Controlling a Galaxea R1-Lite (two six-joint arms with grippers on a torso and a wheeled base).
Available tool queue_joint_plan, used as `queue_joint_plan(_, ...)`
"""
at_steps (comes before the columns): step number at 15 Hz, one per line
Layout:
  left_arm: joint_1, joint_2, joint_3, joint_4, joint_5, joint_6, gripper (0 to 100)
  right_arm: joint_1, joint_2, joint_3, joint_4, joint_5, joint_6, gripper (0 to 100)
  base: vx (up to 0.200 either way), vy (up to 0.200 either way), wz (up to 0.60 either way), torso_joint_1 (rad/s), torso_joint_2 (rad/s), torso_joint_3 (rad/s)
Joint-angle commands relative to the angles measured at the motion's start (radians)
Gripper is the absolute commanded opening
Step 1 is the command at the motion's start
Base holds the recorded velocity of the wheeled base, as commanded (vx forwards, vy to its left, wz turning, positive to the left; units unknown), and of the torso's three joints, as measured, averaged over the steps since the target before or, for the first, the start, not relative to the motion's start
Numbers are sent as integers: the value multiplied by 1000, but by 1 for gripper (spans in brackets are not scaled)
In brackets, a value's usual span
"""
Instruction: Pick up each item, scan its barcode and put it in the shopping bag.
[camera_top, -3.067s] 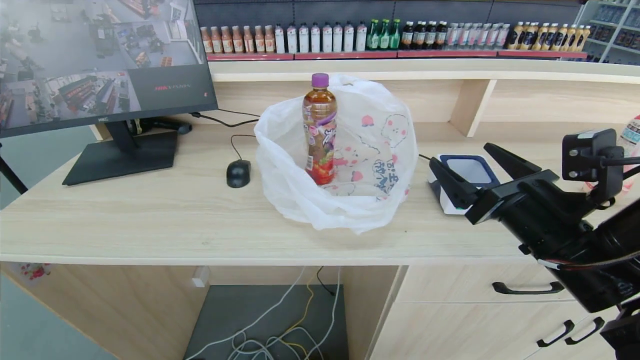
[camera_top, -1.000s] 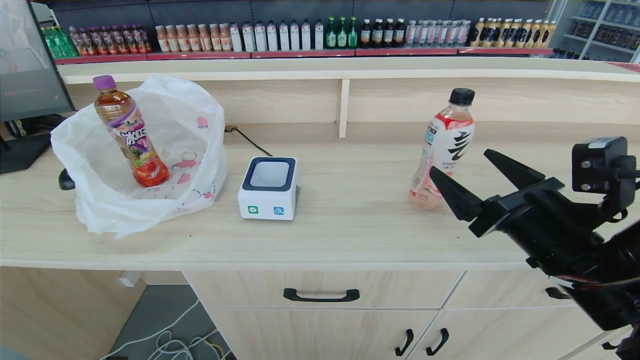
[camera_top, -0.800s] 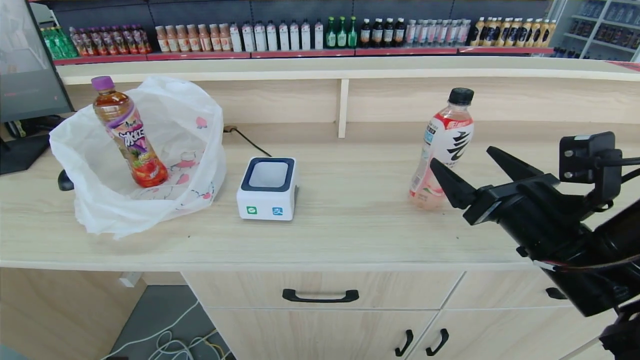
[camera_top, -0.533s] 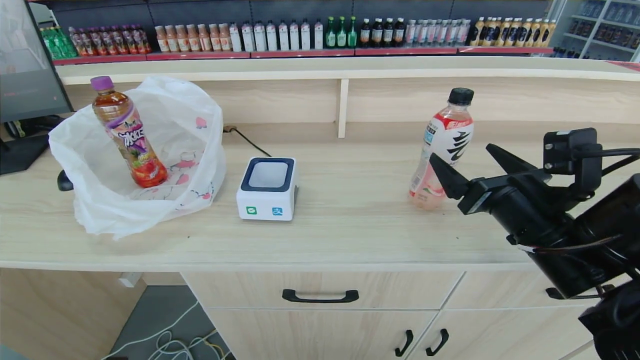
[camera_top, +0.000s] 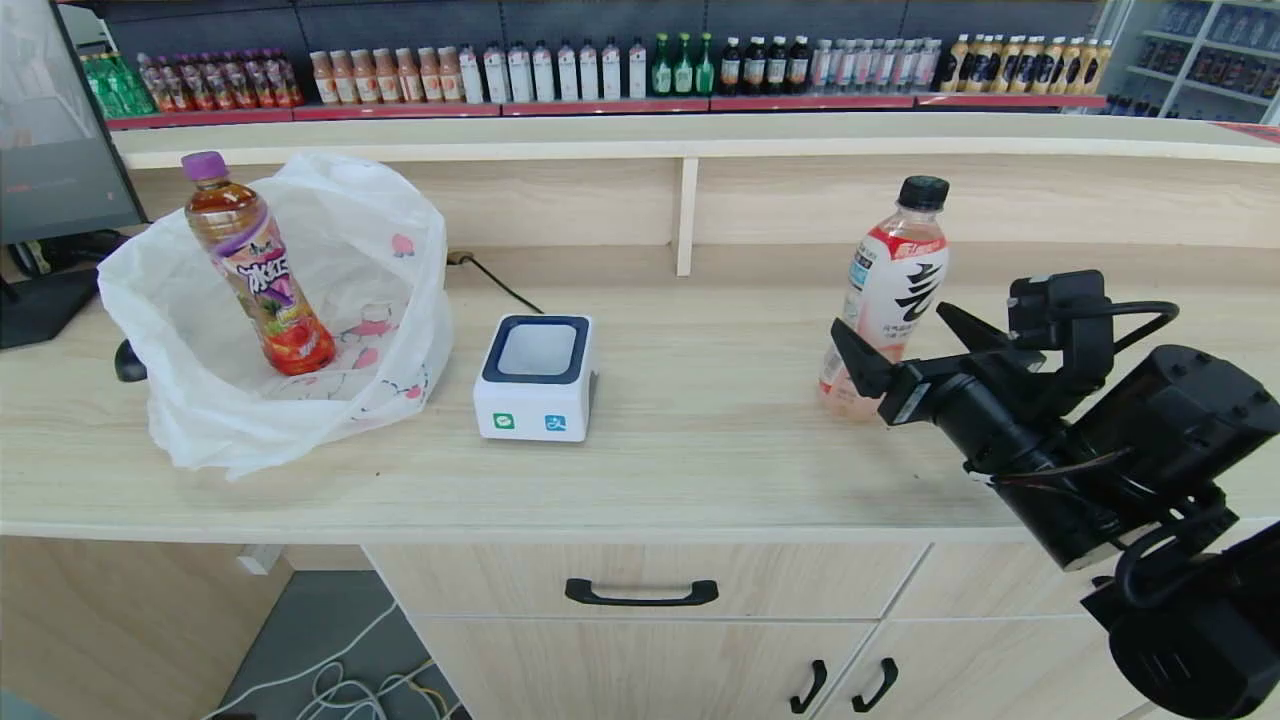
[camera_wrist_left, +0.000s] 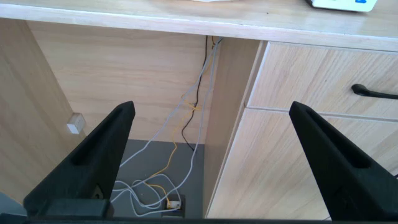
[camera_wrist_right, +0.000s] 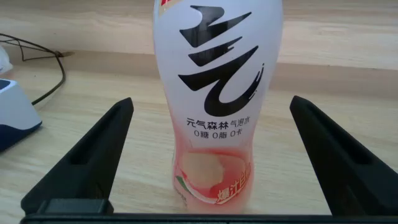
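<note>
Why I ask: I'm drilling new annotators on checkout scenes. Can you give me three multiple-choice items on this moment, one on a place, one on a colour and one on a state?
1. The barcode scanner stands on the counter:
A. between the shopping bag and the black-capped bottle
B. behind the monitor
C. on the upper ledge

2. The cap of the tea bottle standing in the shopping bag is:
A. black
B. purple
C. green

3. The right gripper is:
A. shut on the black-capped bottle
B. open, aimed at that bottle
C. shut and empty

Answers:
1 A, the scanner sits mid-counter with the bag on one side and the bottle on the other.
2 B, the cap shows purple above the bag's rim.
3 B, the right wrist view shows both fingers spread wide, clear of the bottle.
</note>
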Motion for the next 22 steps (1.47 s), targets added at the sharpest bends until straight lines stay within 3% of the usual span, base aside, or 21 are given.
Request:
queue_joint_plan(1, -2, 0, 0, 0, 0, 0, 100, 1, 54, -39, -1, -32, 8, 100, 0, 0, 0, 0, 0, 0)
queue_joint_plan(7, 0, 0, 0, 0, 0, 0, 100, -13, 83, -116, -1, -43, 25, 100, 0, 0, 0, 0, 0, 0)
queue_joint_plan(21, 0, 0, 0, 0, 0, 0, 100, -13, 135, -160, -1, -43, 38, 100, 0, 0, 0, 0, 0, 0)
queue_joint_plan(22, 0, 0, 0, 0, 0, 0, 100, -13, 137, -171, -1, -43, 38, 0, 0, 0, 0, 0, 0, 0)
